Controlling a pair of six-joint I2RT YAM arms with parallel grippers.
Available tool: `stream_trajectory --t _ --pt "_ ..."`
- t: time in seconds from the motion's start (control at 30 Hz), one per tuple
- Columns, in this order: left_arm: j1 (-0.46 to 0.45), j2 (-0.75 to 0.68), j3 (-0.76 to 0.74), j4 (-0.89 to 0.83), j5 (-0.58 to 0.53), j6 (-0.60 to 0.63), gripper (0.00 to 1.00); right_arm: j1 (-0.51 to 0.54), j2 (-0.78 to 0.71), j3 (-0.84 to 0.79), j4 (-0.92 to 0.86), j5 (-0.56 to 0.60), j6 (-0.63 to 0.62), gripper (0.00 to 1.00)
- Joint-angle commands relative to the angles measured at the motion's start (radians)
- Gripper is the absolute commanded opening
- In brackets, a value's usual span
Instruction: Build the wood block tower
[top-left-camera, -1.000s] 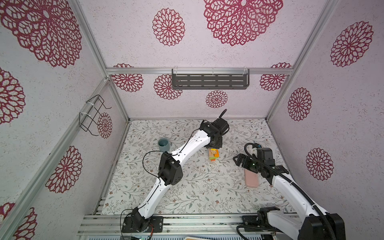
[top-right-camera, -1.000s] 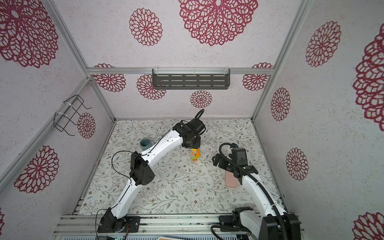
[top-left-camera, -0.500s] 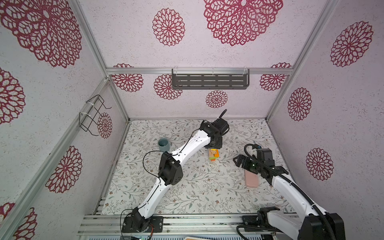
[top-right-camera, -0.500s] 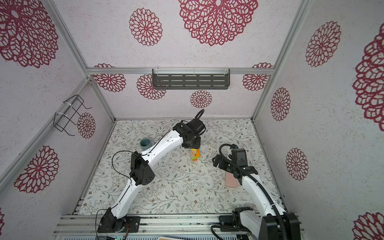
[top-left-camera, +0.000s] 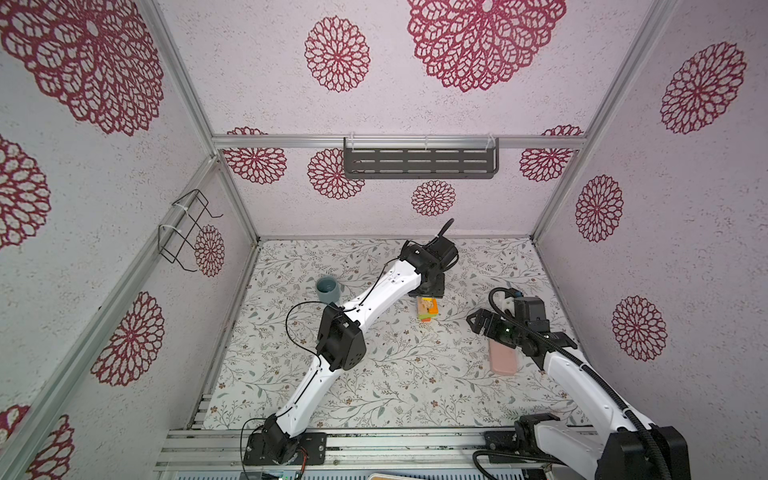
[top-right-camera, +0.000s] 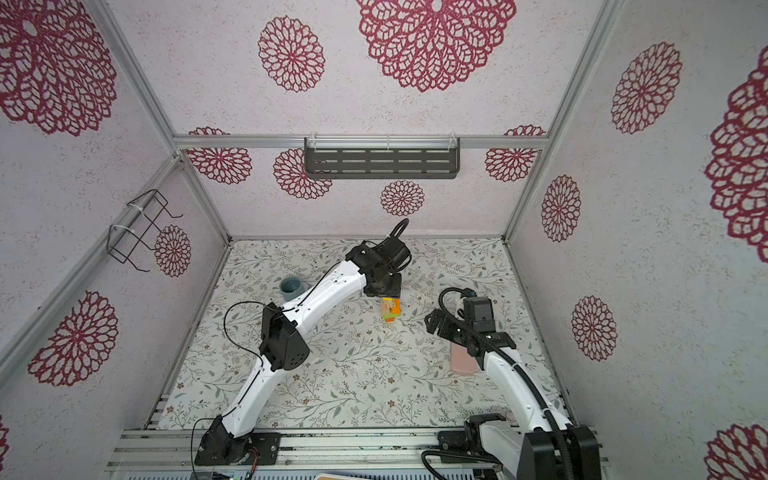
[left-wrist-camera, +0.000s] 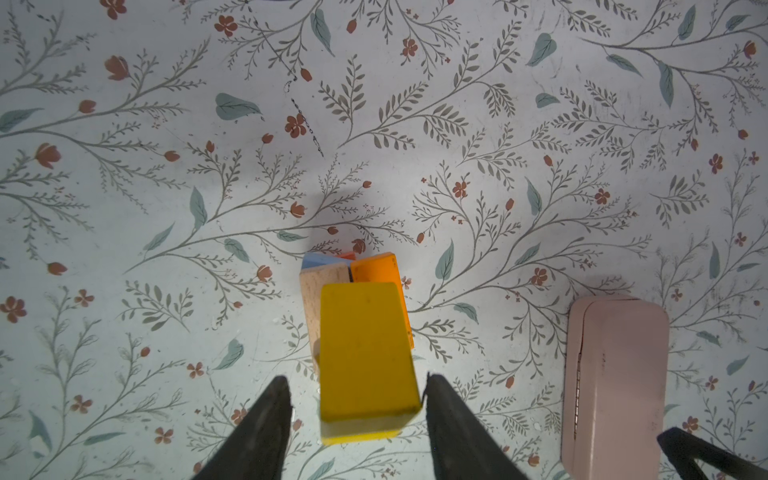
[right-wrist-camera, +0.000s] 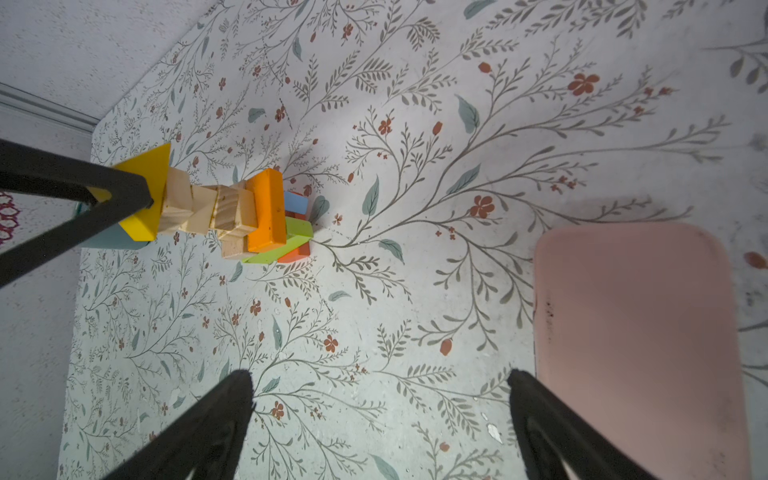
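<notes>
1. Yellow block (left-wrist-camera: 365, 353) caps the tower (right-wrist-camera: 232, 212), which stands on the counter (right-wrist-camera: 415, 291) over plain wood, orange, green and red layers (a slightly crooked stack).
2. Left gripper (left-wrist-camera: 356, 379) straddles that cap, jaws parted, a gap each side.
3. Right gripper (right-wrist-camera: 380, 373) hangs wide and empty near the pink slab (right-wrist-camera: 636, 332).
4. No loose blocks show; likely only a clean withdrawal remains.

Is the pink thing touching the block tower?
Apart. The left wrist view shows bare table between the pink slab and the tower.

No readable text or labels anywhere.
</notes>
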Motion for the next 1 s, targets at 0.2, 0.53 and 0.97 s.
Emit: stream_trajectory --t 0.2,0.53,0.97 --pt "0.000 -0.038 0.015 0.032 -0.040 0.028 0.69 -0.006 -0.035 0.013 -0.010 -0.009 -0.022 0.99" --pt "0.013 -0.186 -0.005 0.036 -0.129 0.158 0.97 -0.008 -0.075 0.018 -0.005 0.023 0.006 0.99" --pt "0.259 -0.871 -0.666 0.274 -0.145 0.246 0.97 -0.006 -0.107 0.245 -0.123 0.213 -0.047 0.99"
